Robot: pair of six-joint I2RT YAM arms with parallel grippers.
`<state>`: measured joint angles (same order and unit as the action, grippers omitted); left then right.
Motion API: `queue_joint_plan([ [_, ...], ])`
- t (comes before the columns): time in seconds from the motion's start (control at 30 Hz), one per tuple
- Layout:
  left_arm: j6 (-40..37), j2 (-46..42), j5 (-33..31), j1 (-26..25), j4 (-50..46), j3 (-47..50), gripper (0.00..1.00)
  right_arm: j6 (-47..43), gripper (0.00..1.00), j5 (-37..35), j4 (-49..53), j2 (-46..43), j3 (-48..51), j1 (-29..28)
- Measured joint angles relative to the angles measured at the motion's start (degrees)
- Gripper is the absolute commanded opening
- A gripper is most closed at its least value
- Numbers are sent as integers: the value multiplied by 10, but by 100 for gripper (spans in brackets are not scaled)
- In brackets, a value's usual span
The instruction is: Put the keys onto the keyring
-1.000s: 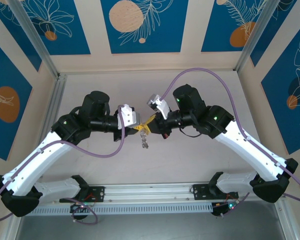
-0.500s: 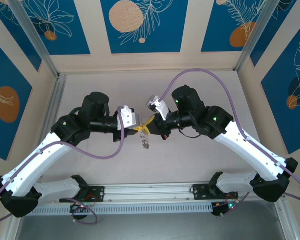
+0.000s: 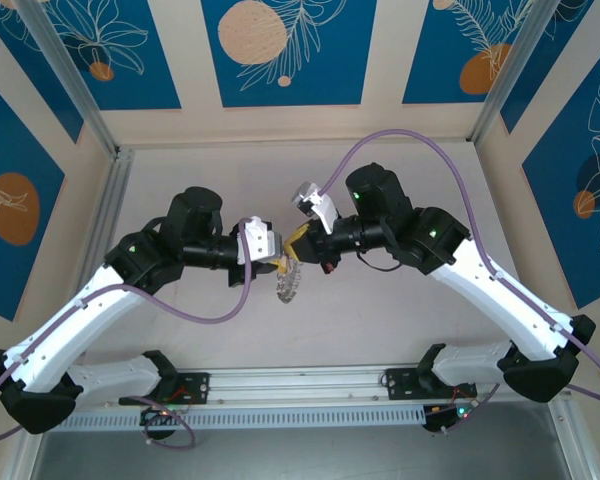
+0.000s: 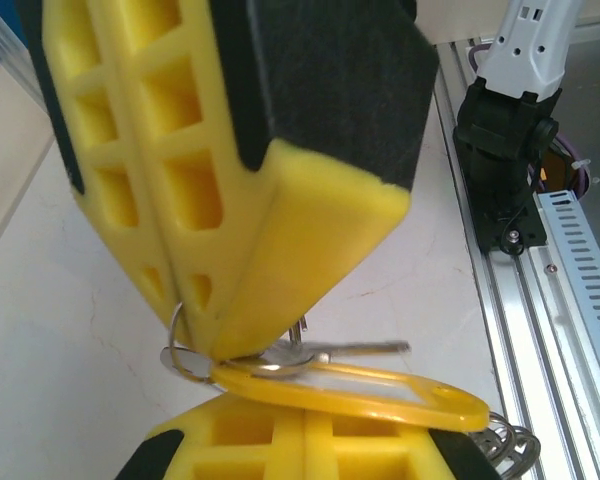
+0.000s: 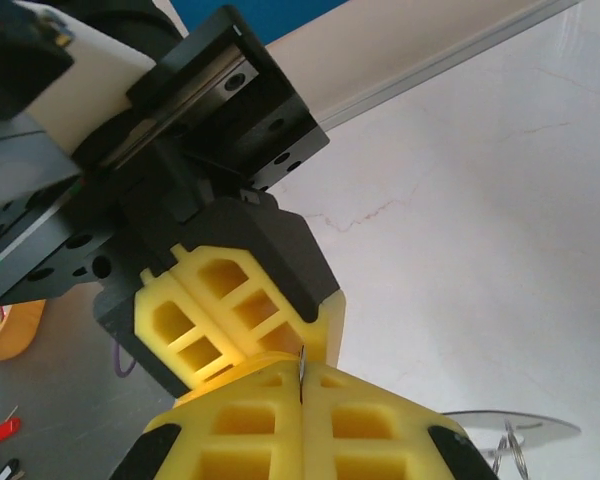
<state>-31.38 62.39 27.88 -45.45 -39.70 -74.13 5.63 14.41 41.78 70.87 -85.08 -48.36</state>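
Yellow-rimmed clear plastic tag point(image 4: 350, 390), small silvery metal key point(image 4: 355, 349) and thin grey wire keyring point(image 4: 178, 345), held mid-air over the white table point(image 3: 400, 300): right gripper point(image 5: 302, 385) pinching the ring wire, left gripper point(image 4: 302, 432) pressed shut under the tag, steadying, I judge, for threading.

Top view high behind the near edge, looking down on the whole table point(image 3: 400, 310) from afar; each wrist view tight behind its own fingers, facing the opposite gripper; all share mid-table, where left gripper point(image 3: 277, 263) meets right gripper point(image 3: 298, 243).
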Motion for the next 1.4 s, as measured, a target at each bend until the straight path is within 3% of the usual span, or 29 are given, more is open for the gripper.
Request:
queue_joint_plan([
  [0.2,-1,-2,0,-1,0,4,0,5,0,4,2,-7,10,-2],
  [0.57,-1,6,-2,-1,0,6,0,11,0,24,-59,-136,70,-23],
  [0.9,-3,7,-11,-1,-3,6,0,19,0,10,2,-27,60,-23],
  [1.4,-3,8,-14,-2,-2,7,0,35,0,-9,29,-45,53,-5],
])
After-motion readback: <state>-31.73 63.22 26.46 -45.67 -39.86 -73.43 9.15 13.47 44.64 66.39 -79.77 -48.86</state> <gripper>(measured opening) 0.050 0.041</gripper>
